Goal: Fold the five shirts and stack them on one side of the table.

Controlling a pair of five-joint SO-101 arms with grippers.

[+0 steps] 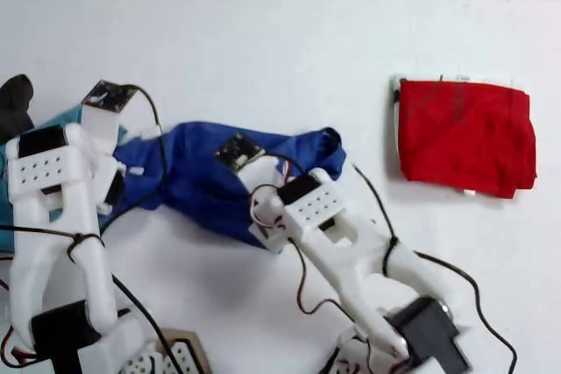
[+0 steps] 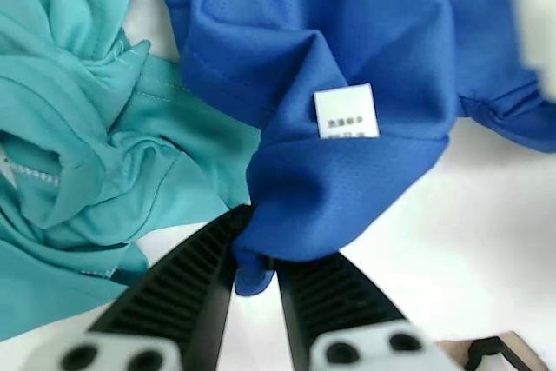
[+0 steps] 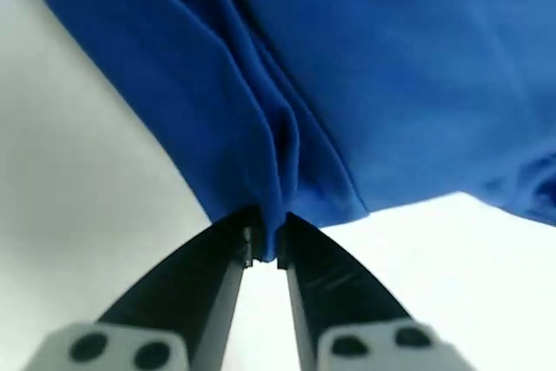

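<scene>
A crumpled blue shirt (image 1: 219, 177) lies mid-table between both arms. My left gripper (image 2: 254, 254) is shut on a fold of the blue shirt (image 2: 347, 67) near its white label (image 2: 346, 111). My right gripper (image 3: 265, 245) pinches a bunched edge of the blue shirt (image 3: 365, 67) between its black fingers. A folded red shirt (image 1: 465, 135) rests at the right side of the table. A teal shirt (image 2: 78, 136) lies bunched beside the blue one, touching it; the teal shirt (image 1: 66, 117) peeks out behind the left arm.
A dark garment (image 1: 15, 102) sits at the table's left edge. Cables trail from both arms over the white table (image 1: 263, 41). A white part of the other arm (image 2: 537, 23) shows at the edge of the left wrist view.
</scene>
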